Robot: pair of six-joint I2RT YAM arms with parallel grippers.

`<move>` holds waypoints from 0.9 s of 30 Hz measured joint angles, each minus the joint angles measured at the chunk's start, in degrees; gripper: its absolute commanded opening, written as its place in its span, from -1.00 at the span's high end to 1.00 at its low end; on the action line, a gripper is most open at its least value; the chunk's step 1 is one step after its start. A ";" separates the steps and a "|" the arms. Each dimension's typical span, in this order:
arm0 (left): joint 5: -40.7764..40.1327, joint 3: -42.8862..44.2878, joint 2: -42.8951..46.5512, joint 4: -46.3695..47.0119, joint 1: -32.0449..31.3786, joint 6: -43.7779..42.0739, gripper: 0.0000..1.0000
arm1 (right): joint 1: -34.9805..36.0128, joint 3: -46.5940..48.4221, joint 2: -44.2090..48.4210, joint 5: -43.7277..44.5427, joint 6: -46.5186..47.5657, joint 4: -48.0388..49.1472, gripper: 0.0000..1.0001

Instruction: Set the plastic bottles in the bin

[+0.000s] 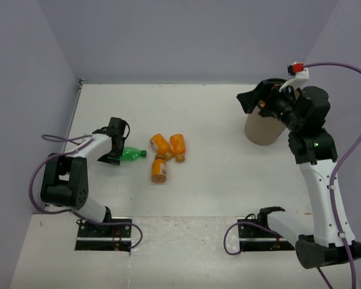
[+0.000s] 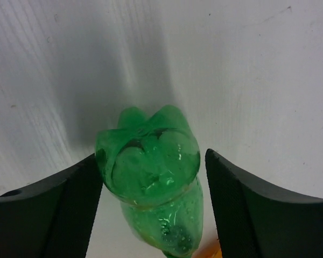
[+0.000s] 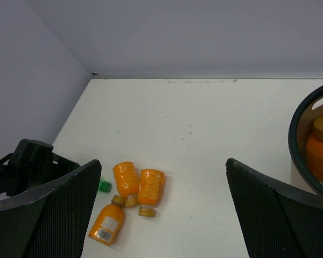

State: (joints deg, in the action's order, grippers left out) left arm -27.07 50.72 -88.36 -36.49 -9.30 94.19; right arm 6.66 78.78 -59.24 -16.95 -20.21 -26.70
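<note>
A slim green bottle (image 1: 133, 155) lies on the table, its base between my left gripper's (image 1: 115, 148) open fingers. In the left wrist view the green bottle (image 2: 148, 161) fills the gap; the left finger (image 2: 70, 204) touches it and the right finger (image 2: 242, 204) stands a little off. Three orange bottles (image 1: 160, 145) (image 1: 178, 146) (image 1: 159, 170) lie just right of it. My right gripper (image 1: 248, 101) is open and empty, high beside the tan bin (image 1: 262, 131). The right wrist view shows the bin's rim (image 3: 296, 123) with an orange bottle (image 3: 318, 150) inside.
The right wrist view also shows the three orange bottles (image 3: 125, 180) (image 3: 151, 185) (image 3: 109, 224) and the green cap (image 3: 105, 186) below my right gripper (image 3: 162, 163). Lavender walls close the table at the back and both sides.
</note>
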 measured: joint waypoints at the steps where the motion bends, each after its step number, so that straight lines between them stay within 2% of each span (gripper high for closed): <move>1: 0.28 -0.26 -0.85 1.03 0.24 -0.48 -0.29 | 0.02 -0.13 -0.02 -0.66 -0.17 0.15 -0.98; 2: 0.68 -0.79 -1.49 2.43 0.26 -0.90 0.01 | 0.11 -0.17 -0.13 -1.09 -0.33 0.24 -0.98; 3: 1.09 -1.62 -1.92 3.98 0.28 -1.36 0.17 | 0.28 -0.20 -0.31 -1.68 -0.39 0.37 -0.98; 4: 1.25 -2.01 -1.75 4.76 0.28 -1.75 0.49 | 0.55 -0.20 -0.44 -2.08 -0.42 0.57 -0.98; 5: 1.44 -2.89 -1.20 6.40 0.31 -2.05 0.64 | 0.96 -0.20 -0.68 -2.23 -0.46 0.63 -0.98; 10: 2.54 -5.38 1.40 8.52 1.66 -3.23 1.00 | 6.82 -0.52 -2.05 -4.07 -0.50 1.31 -0.98; 14: 3.08 -5.05 6.32 5.97 2.19 -9.66 1.00 | 17.92 -2.10 -5.16 -8.68 0.04 4.04 -0.98; 17: 5.03 -0.39 11.67 4.61 1.70 -19.67 1.00 | 25.53 -5.79 -8.22 -13.20 -0.15 7.19 -0.98; 20: 9.29 3.08 18.53 8.57 -0.61 -30.95 1.00 | 32.06 -8.66 -12.87 -15.82 -0.81 9.22 -0.98; 24: 25.00 -0.79 32.09 19.30 -4.76 -42.49 1.00 | 38.16 -11.06 -18.16 -16.81 -3.87 14.95 -0.95; 27: 38.07 -5.99 38.75 27.87 -6.45 -46.01 1.00 | 40.63 -11.56 -21.16 -16.59 -6.21 19.78 -0.89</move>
State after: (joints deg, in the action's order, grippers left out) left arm 11.00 44.73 -49.60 -8.62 -15.75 48.18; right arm 47.29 67.22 -80.40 -33.54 -26.41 -6.92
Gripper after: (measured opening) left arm 0.602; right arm 0.958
